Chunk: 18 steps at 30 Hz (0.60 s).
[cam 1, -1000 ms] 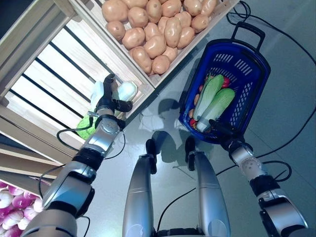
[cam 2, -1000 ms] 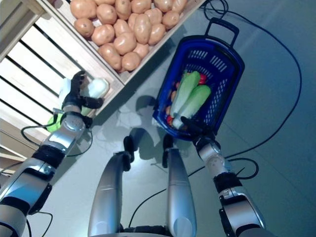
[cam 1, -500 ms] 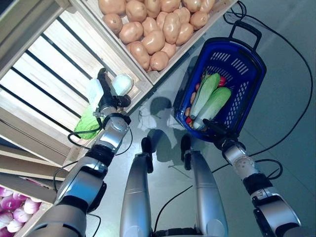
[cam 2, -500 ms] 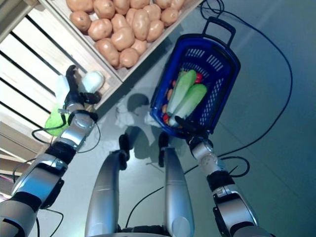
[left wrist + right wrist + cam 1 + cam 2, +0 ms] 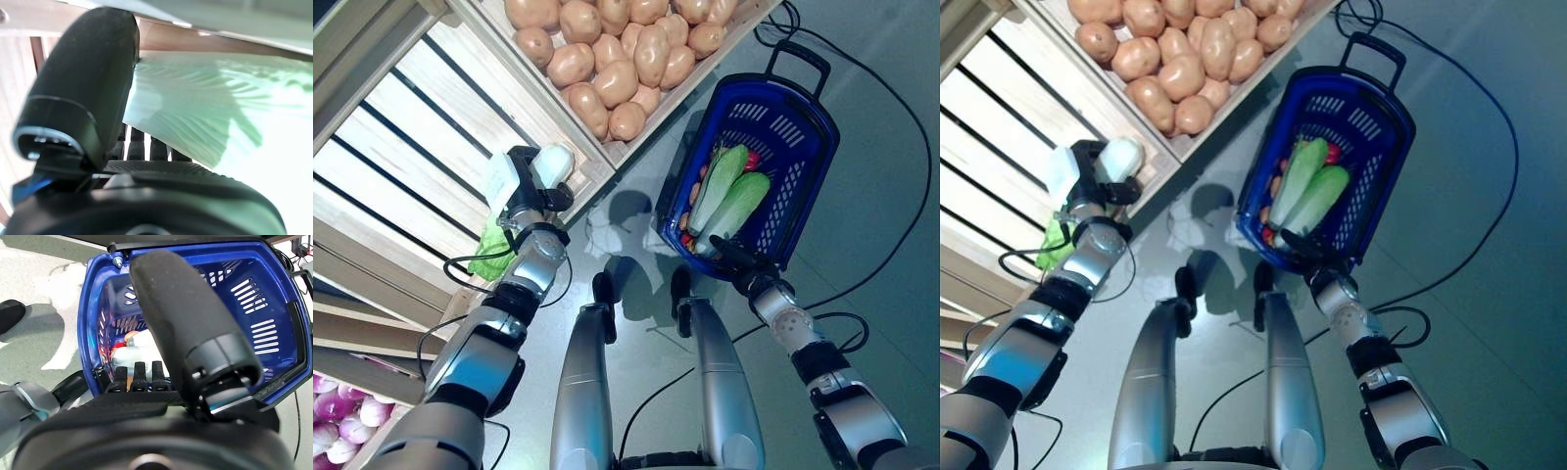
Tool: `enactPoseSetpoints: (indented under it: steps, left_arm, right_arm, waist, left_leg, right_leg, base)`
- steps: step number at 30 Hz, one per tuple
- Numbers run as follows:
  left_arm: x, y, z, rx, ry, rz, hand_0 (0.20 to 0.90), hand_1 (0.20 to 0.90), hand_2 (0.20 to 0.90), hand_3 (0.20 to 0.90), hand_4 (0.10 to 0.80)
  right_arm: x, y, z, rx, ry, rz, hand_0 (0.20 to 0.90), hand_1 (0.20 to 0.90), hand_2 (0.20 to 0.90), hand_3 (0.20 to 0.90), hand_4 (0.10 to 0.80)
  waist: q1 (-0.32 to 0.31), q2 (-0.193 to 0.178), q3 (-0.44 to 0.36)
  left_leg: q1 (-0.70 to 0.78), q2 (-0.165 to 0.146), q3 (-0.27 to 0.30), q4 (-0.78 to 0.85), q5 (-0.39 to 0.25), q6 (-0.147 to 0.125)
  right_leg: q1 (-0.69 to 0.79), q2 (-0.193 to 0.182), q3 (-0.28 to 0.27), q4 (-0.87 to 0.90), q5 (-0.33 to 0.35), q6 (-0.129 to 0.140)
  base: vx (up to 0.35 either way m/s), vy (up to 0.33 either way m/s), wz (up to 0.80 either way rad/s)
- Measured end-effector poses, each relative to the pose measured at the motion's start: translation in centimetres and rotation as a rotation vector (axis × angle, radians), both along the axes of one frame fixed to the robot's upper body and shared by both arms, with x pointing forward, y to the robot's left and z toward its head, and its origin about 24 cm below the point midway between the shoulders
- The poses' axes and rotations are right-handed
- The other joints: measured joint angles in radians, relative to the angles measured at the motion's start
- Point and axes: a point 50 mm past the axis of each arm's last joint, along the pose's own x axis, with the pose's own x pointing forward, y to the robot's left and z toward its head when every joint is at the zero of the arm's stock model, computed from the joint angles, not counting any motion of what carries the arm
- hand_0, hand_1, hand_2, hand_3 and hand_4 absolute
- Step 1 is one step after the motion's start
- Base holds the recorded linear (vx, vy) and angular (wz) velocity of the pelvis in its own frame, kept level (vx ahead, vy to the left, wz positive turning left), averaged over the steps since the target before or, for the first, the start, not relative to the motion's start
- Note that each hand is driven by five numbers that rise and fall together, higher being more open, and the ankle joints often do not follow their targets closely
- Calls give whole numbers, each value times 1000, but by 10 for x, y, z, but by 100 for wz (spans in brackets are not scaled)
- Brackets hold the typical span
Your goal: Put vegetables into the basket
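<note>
Basket: a blue plastic basket [image 5: 803,147] with a black handle [image 5: 800,61] stands on the grey floor [image 5: 881,235], just beside the corner of the potato crate.
Basket contents: two long pale-green cabbages [image 5: 729,191] lie side by side along its length; small red and orange vegetables [image 5: 756,162] show beneath and beside them.
Right robot hand [image 5: 736,259]: at the basket's near rim, open and not gripping it, thumb up over the opening in the right wrist view.
Left robot hand [image 5: 530,191]: over the slatted crate's edge, fingers and thumb closed around a pale-green cabbage.
Held cabbage [image 5: 553,164]: its white stalk end points toward the potato crate, its leafy green end hangs down past the wrist; well apart from the basket.
Potato crate [image 5: 597,157]: wooden, heaped with brown potatoes [image 5: 617,59].
Slatted crate [image 5: 401,157]: wooden, with pale slats, next to the potato crate.
Lower left corner: pink-and-white round vegetables [image 5: 337,426] in another bin.
</note>
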Motion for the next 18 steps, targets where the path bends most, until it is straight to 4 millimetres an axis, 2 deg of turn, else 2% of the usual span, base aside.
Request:
enactPoseSetpoints:
  steps: [9, 14, 18]
  left_arm:
    - [-3, 9, -4, 64, 26, -56, 300, 300, 300, 300, 400]
    - [-16, 17, -22, 66, 46, -129, 300, 300, 300, 300, 400]
    - [-28, 24, -30, 66, 53, -194, 300, 300, 300, 300, 400]
  right_arm:
    - [-6, -3, -8, -1, 22, -8, 900, 900, 900, 900, 800]
    - [-21, -10, -27, -116, 68, -6, 900, 900, 900, 900, 800]
    - [-28, -15, -35, -160, 84, -13, 900, 900, 900, 900, 800]
  waist:
    - [-8, -4, 0]
    - [-10, -4, 0]
    - [-2, -4, 0]
  left_leg:
    - [48, 0, 1, -36, 6, 1]
    - [163, -2, 6, -132, 27, -3]
    - [262, -4, 6, -224, 58, -10]
  right_leg:
    - [44, 0, 2, -31, 4, 1]
    - [150, 2, -1, -112, 21, -3]
    - [238, 3, -8, -185, 38, -8]
  base:
    - [0, 0, 0]
    - [0, 0, 0]
    - [27, 1, 1]
